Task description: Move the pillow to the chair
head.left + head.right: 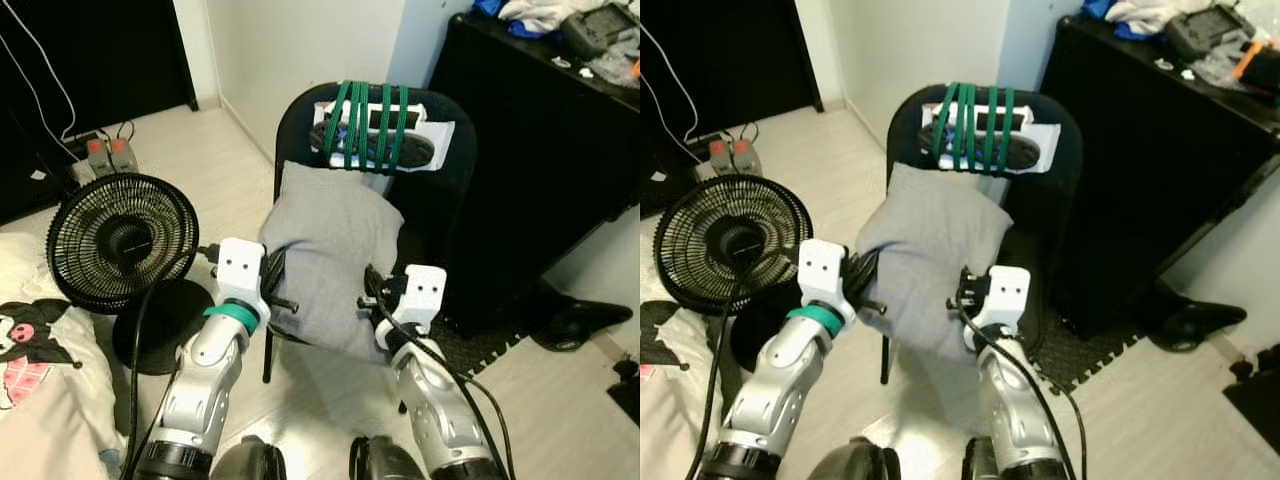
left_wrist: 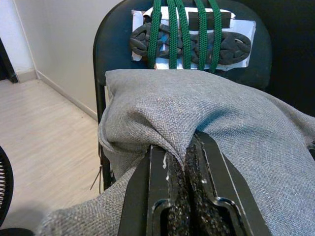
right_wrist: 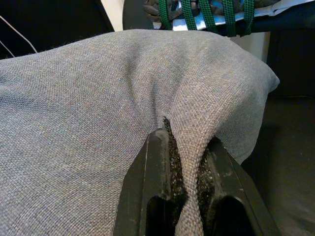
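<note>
A grey fabric pillow (image 1: 330,255) is held over the seat of a black folding chair (image 1: 455,190), its top edge leaning toward the backrest. My left gripper (image 1: 280,290) is shut on the pillow's left edge, and my right gripper (image 1: 372,298) is shut on its right edge. In the left wrist view a fold of the pillow (image 2: 231,123) is pinched between the black fingers (image 2: 147,196). The right wrist view shows the same pinch on the pillow (image 3: 88,108) between that gripper's fingers (image 3: 147,187). A white pad with green cords (image 1: 372,128) is strapped to the chair's backrest.
A black floor fan (image 1: 122,240) stands close on the left. A black cabinet (image 1: 560,150) with clutter on top stands to the right of the chair. A power strip (image 1: 105,152) lies on the floor at the back left. Printed bedding (image 1: 40,370) is at the lower left.
</note>
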`<state>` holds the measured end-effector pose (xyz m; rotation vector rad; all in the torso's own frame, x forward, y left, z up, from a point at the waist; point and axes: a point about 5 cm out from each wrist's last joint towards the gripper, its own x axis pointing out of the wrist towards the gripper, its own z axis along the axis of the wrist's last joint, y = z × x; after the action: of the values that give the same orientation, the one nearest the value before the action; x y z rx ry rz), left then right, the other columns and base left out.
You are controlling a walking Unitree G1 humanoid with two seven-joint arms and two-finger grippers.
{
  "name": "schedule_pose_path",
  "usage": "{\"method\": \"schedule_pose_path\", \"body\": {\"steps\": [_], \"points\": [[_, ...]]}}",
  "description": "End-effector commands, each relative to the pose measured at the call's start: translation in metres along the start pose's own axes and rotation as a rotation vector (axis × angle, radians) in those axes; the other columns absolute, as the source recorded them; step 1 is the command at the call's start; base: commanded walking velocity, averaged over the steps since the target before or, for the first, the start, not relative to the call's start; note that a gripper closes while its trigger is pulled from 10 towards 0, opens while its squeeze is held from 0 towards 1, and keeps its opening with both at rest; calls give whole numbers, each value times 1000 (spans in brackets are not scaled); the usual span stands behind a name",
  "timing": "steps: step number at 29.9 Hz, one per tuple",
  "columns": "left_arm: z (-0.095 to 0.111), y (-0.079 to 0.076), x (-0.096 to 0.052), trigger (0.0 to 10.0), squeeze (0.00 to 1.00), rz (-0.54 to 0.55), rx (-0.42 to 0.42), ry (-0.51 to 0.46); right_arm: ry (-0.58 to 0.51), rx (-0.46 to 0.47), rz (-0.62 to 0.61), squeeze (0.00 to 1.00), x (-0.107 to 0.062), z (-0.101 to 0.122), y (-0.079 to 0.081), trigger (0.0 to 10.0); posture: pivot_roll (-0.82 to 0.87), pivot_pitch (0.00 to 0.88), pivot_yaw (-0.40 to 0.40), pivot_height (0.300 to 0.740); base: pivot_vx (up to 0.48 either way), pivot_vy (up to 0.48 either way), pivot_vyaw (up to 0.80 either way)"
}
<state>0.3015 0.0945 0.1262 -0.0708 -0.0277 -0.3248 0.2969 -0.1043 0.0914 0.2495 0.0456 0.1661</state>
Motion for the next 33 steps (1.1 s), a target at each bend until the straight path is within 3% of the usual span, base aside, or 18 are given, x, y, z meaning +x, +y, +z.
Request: {"method": "schedule_pose_path", "body": {"steps": [1, 17, 33], "points": [[1, -4, 0, 10000, 0, -11, 0, -16, -1, 10, 15, 0, -1, -2, 7, 10000, -29, 88, 61, 708, 0, 0, 0], [1, -5, 0, 10000, 0, -15, 0, -14, 3, 13, 42, 0, -3, -3, 10, 10000, -29, 87, 63, 728, 0, 0, 0], [-2, -3, -1, 10000, 0, 8, -1, -9, 14, 14, 40, 0, -3, -5, 9, 10000, -35, 89, 31, 718, 0, 0, 0]]}}
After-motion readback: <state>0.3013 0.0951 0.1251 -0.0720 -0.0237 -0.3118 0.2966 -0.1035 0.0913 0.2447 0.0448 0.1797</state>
